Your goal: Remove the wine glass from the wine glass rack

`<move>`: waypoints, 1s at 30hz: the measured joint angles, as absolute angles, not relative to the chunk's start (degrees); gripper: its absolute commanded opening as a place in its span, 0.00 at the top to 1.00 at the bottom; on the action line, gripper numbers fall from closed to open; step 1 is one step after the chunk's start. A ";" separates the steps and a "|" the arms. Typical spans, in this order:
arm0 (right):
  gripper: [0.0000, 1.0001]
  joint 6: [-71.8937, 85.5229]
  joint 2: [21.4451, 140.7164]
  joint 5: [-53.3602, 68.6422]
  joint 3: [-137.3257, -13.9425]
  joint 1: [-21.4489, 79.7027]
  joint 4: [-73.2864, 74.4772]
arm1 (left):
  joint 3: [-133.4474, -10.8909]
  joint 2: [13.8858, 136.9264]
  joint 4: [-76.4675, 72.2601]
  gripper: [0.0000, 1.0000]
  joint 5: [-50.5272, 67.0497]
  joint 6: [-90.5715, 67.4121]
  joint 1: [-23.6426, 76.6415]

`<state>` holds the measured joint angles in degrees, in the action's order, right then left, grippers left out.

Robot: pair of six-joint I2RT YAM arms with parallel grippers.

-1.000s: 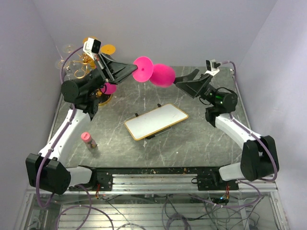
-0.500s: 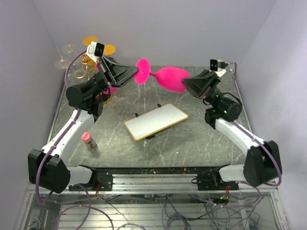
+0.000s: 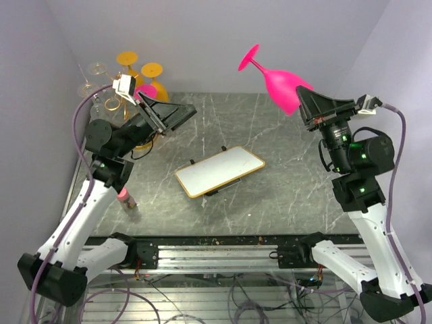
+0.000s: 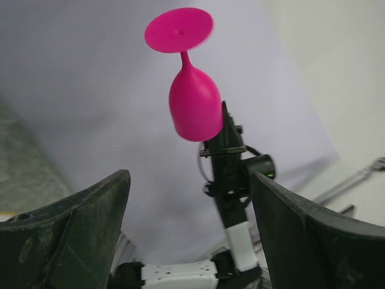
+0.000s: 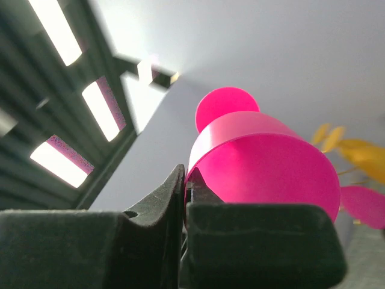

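A pink wine glass [image 3: 282, 86] hangs in the air at the upper right, tilted, foot pointing up and left. My right gripper [image 3: 302, 108] is shut on the rim of its bowl; in the right wrist view the gripper [image 5: 186, 191] pinches the edge of the glass [image 5: 271, 174]. My left gripper [image 3: 172, 113] is open and holds nothing, well left of the glass and just in front of the gold wine glass rack [image 3: 111, 102]. Seen from the left wrist, the glass [image 4: 192, 105] floats beyond the spread left gripper [image 4: 189, 232].
Orange glasses [image 3: 138, 64], clear glasses [image 3: 91, 77] and another pink one [image 3: 145, 91] hang on the rack at the far left. A gold-framed white board [image 3: 219, 171] lies mid-table. A small pink-capped bottle [image 3: 125, 197] stands near the left arm.
My left gripper let go of the pink glass's foot, opened and sank a little. The right arm, shut on the bowl's rim, swung the glass up and to the right.
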<state>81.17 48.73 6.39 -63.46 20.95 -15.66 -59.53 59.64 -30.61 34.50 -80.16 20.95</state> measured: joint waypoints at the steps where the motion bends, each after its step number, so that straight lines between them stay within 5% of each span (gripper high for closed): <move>1: 1.00 79.79 48.56 2.94 -64.97 20.95 -10.61 | -59.55 58.37 -26.81 0.09 33.39 -77.60 20.95; 16: 1.00 76.66 77.47 -31.75 -95.35 19.84 58.94 | -65.45 53.45 13.58 0.07 17.78 -54.15 20.95; 19: 1.00 76.69 80.95 -32.82 -97.12 17.85 64.90 | -66.04 53.41 17.63 0.00 14.83 -52.99 20.95; 30: 1.00 70.46 95.70 -28.86 -99.09 8.97 71.96 | -66.22 52.07 26.96 0.00 6.61 -50.89 20.95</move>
